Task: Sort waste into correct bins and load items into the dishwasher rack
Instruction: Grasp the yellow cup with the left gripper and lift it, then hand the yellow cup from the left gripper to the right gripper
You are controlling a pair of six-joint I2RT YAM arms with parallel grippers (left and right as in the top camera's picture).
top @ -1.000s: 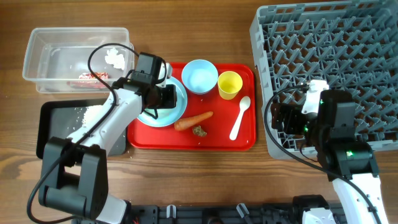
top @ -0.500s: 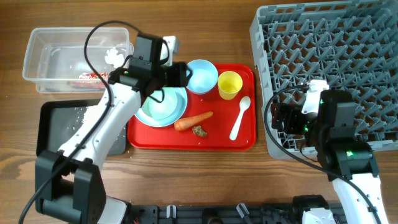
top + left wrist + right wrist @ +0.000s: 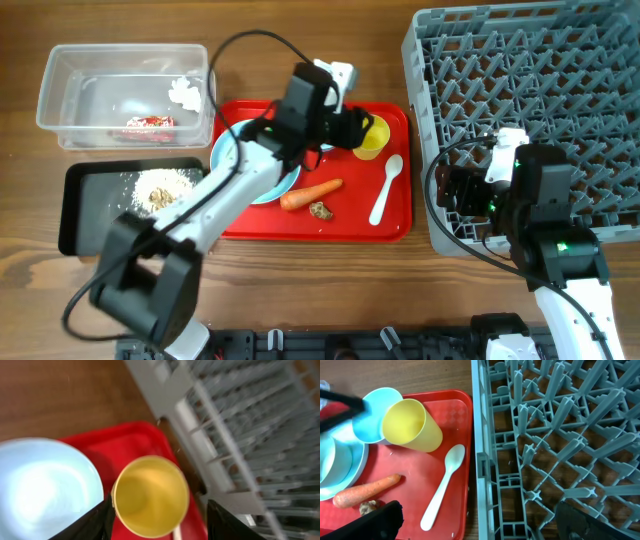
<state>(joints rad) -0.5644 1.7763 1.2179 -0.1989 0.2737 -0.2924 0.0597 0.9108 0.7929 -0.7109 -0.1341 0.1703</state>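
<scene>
**Left claw astride the yellow cup**

The small yellow plastic cup [image 3: 150, 495] stands upright, mouth up, at the far right corner of the flat red plastic tray [image 3: 395, 228]. It is just right of a small pale blue round bowl [image 3: 45, 485] and left of the large grey plastic grid rack [image 3: 520, 60]. The left gripper [image 3: 159, 506] is spread wide, one finger either side of the cup, gripping nothing. The right gripper [image 3: 455, 190] hangs wide and empty at the rack's left edge. The cup looks light, stiff and smooth-walled, so it is best pinched gently across its upper wall, where it is least likely to slip.
</scene>
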